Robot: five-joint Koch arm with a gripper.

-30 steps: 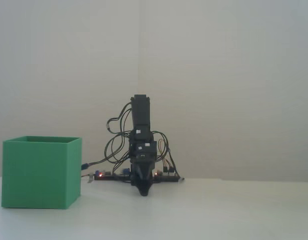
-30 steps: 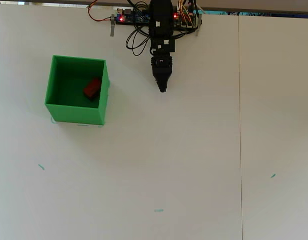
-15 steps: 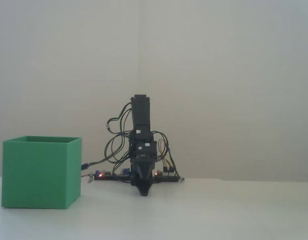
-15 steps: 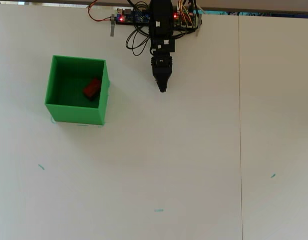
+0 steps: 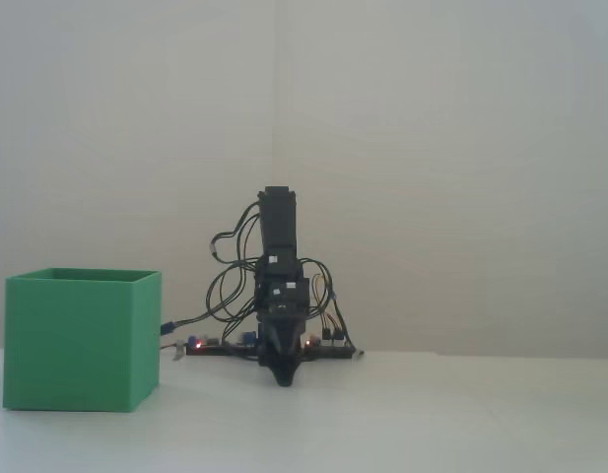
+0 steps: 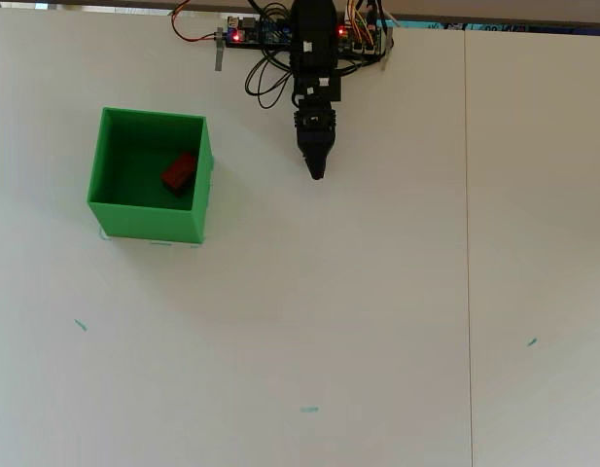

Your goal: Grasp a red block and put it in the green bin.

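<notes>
We see the red block (image 6: 179, 172) lying inside the green bin (image 6: 148, 221), upper left overhead. Our gripper (image 6: 317, 173), upper centre, looks closed and empty, with bare table (image 6: 377, 311) between.

Legible text, labels, brands, numbers, signs: none. The green bin (image 6: 149, 222) has plain walls. The small white patches on the arm (image 6: 313, 68) are too blurred to read in either view.

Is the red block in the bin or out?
In: the overhead view shows the red block lying on the floor of the green bin.
</notes>
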